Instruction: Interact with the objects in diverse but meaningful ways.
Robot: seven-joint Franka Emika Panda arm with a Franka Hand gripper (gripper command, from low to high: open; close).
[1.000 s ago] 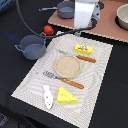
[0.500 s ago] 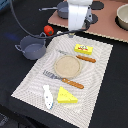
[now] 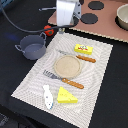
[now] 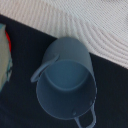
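Note:
A grey two-handled pot (image 3: 32, 46) stands on the dark table to the left of the placemat in the exterior view; the wrist view looks straight down into it (image 4: 65, 82) and it is empty. A red tomato (image 3: 48, 30) lies behind the pot. On the striped placemat (image 3: 100, 75) lie a yellow block with a red label (image 3: 83, 48), a yellow holed cheese wedge (image 3: 66, 96) and a white fish (image 3: 47, 96). My gripper (image 3: 66, 22) hangs high at the back, above the mat's far left corner. Its fingers show just below its white body in the exterior view, but not in the wrist view.
A tan round plate (image 3: 66, 65) sits mid-mat, with a knife (image 3: 80, 57) behind it and a fork (image 3: 62, 79) in front, both wooden-handled. A toy stove board (image 3: 107, 25) with black burners and a bowl (image 3: 122, 15) stands at the back right.
My gripper has moved toward the exterior view's left, from over the stove side toward the pot side. The objects have not moved.

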